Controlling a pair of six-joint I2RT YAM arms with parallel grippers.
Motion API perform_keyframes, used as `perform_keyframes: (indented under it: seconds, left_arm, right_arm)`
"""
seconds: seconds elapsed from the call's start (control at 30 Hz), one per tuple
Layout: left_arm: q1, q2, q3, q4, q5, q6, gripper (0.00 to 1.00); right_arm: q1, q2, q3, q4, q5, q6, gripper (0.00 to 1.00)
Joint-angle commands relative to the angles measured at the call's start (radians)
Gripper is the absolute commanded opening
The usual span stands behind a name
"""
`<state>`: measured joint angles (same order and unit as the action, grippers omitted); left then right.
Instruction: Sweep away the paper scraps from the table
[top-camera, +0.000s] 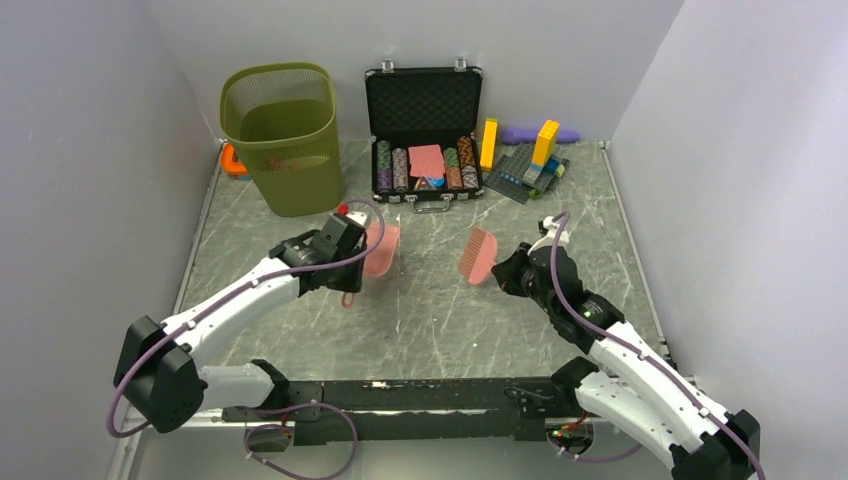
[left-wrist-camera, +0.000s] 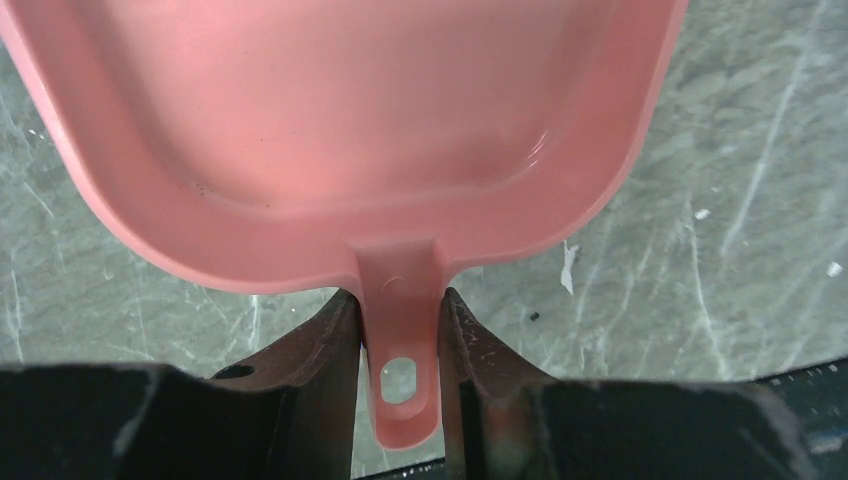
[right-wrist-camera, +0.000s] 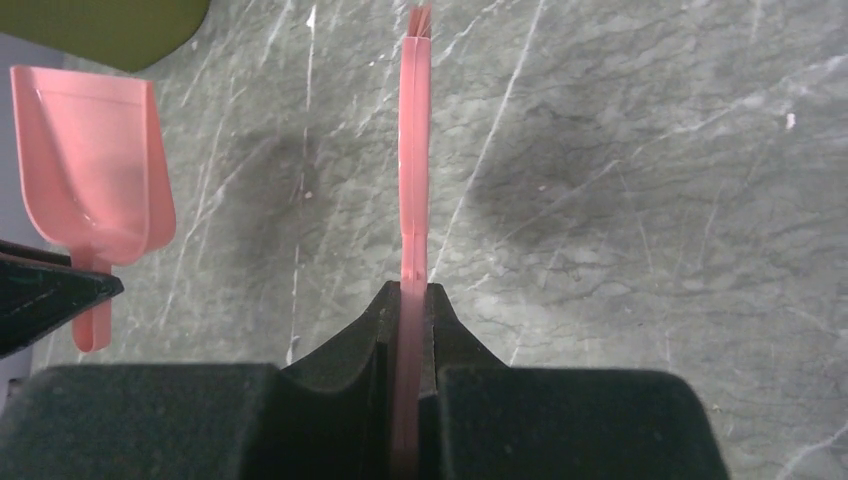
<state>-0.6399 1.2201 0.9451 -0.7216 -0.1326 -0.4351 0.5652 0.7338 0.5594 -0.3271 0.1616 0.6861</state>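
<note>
The dustpan was clamped by the left gripper, the brush by the right gripper. No scraps were seen on the table; sweeping was judged done, both to be set down next.

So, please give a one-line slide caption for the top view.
Left gripper holds a pink dustpan and right gripper a pink brush over the table, green bin behind.
</note>
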Motion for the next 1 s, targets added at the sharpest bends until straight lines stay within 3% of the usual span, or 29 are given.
perform_keyframes:
  seconds: [0.0,0.3,0.47,0.5,0.53,0.57,0.63,0.7,0.97]
  left_arm:
    - [-0.022,0.050,-0.030,0.130,-0.082,-0.053,0.00]
    - [-0.024,0.200,-0.030,0.208,-0.052,-0.062,0.00]
    - [-0.024,0.271,0.009,0.213,-0.046,-0.055,0.00]
    - [-0.024,0.276,0.013,0.215,-0.042,-0.050,0.04]
    - [-0.023,0.276,0.014,0.217,-0.033,-0.046,0.12]
    - [-0.024,0.266,0.007,0.229,-0.017,-0.038,0.26]
    - [-0.026,0.223,-0.024,0.259,-0.003,-0.034,0.65]
    - [-0.026,0.165,-0.062,0.291,-0.003,-0.033,0.96]
    - [-0.034,-0.080,-0.174,0.345,-0.128,-0.066,0.99]
  right_arm:
    - [-0.003,-0.006,-0.004,0.081,0.080,0.019,0.00]
    - [-0.003,-0.008,-0.078,0.073,0.155,0.065,0.00]
    - [-0.002,-0.014,-0.138,0.158,0.153,0.100,0.00]
    - [-0.002,-0.021,-0.147,0.164,0.157,0.110,0.05]
    - [-0.002,-0.027,-0.152,0.168,0.161,0.117,0.21]
    - [-0.002,-0.033,-0.152,0.160,0.169,0.120,0.44]
    - [-0.002,-0.042,-0.142,0.123,0.191,0.126,0.94]
    - [-0.002,-0.040,-0.114,0.071,0.216,0.109,0.99]
    - [-0.003,-0.072,-0.002,-0.085,0.312,0.010,1.00]
